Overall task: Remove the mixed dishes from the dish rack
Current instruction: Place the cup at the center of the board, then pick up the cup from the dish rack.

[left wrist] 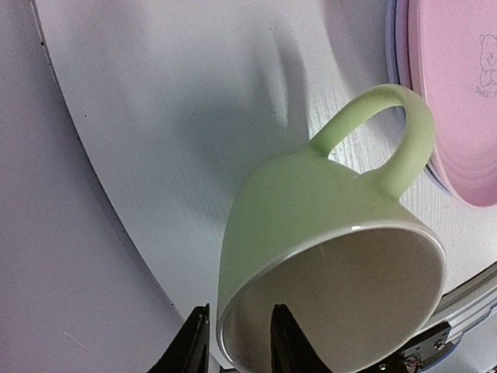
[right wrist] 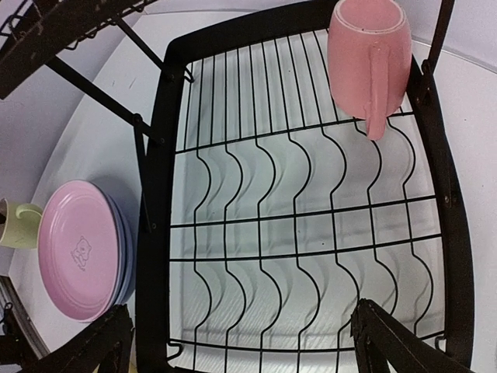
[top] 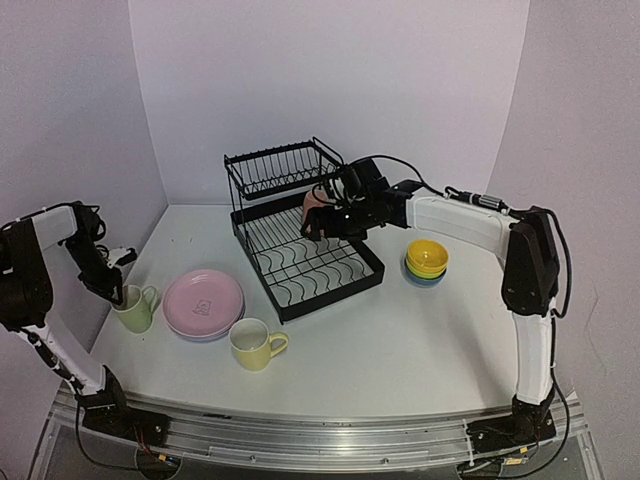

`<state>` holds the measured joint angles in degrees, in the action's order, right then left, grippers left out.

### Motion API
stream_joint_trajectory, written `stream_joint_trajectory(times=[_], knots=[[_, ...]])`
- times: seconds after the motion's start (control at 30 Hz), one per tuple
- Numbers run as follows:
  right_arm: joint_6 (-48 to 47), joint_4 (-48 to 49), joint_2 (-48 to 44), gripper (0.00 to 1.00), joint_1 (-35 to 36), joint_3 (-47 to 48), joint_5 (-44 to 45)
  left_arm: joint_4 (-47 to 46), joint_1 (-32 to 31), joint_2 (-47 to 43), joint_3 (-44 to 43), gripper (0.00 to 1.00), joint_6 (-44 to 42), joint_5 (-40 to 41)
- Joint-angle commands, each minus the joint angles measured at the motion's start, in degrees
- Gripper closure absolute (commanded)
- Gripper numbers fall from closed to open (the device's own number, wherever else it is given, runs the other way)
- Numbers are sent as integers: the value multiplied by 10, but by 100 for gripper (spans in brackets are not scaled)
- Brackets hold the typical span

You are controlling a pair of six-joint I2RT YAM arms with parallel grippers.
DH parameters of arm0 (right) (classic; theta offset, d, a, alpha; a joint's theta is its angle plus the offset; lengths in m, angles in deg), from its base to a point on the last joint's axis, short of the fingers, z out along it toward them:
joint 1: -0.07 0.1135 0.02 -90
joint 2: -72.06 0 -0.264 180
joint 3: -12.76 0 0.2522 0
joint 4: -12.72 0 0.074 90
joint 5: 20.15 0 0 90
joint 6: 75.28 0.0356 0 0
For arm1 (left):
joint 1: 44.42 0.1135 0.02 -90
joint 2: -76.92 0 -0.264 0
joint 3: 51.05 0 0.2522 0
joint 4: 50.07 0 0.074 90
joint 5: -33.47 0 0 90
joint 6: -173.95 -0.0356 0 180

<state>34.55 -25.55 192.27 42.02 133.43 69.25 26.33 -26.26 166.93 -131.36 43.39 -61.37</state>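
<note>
Right wrist: pink mug [right wrist: 366,54] at 1 o'clock in dish rack [right wrist: 159,194]. right gripper [right wrist: 239,311] spread wide, empty. Slide in, pinch wall clear of handle, lift straight up. left gripper [left wrist: 239,342] straddles light green mug [left wrist: 311,217] rim; clamped or not, can't tell.

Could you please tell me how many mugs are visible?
3: light green mug far left, yellow mug near the plates, pink mug in the dish rack. None seems hidden.
</note>
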Motion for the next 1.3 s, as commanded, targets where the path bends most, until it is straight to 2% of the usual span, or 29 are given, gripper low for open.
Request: stream_joint_trajectory(times=[0.0, 0.27, 0.4, 0.53, 0.63, 0.83, 0.97, 1.13, 1.27], knots=[[-35, 3, 31, 5, -9, 45, 40, 20, 1, -4, -29, 66, 0, -13], [-96, 20, 105, 19, -24, 119, 86, 46, 0, -11, -98, 46, -19, -18], [-119, 81, 134, 33, -32, 124, 95, 16, 0, -44, -137, 36, -46, -100], [-128, 183, 159, 38, -38, 103, 107, -12, -8, -56, -176, 25, -35, -199], [-136, 242, 179, 41, -38, 95, 130, -60, -28, -66, -168, 22, -21, -248], [-141, 333, 217, 49, -38, 85, 157, -221, -94, -154, -68, 17, -14, -312], [-140, 379, 228, 53, -38, 71, 162, -243, -106, -173, -48, 17, -12, -372], [-132, 436, 251, 55, -38, 67, 178, -255, -106, -166, -40, 17, 12, -391], [-133, 445, 279, 58, -38, 95, 187, -263, -106, -161, -33, 17, 7, -398]])
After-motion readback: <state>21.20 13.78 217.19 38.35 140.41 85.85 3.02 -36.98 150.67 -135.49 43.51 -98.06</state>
